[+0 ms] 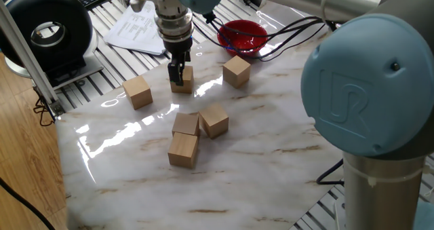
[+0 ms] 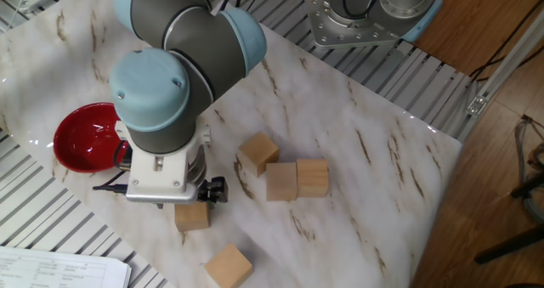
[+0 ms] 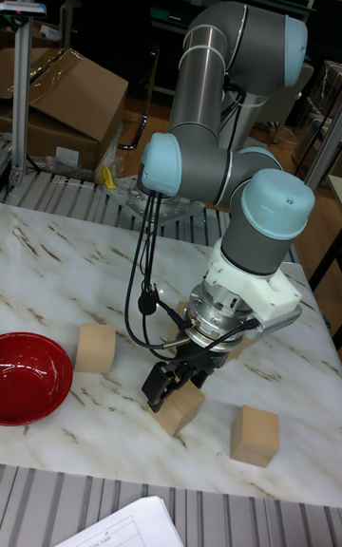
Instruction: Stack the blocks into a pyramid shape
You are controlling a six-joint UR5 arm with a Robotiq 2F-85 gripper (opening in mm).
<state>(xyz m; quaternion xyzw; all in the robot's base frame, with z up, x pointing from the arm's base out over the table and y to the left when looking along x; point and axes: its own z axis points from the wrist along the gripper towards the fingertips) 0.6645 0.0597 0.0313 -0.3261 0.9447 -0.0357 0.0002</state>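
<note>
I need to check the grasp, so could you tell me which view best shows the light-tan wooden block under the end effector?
One fixed view: the light-tan wooden block shows between the end effector fingers. In the other views the wrist or fingers partly hide it.

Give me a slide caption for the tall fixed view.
UR5 gripper closing around a wooden block on the marble table, red bowl at left.
</note>
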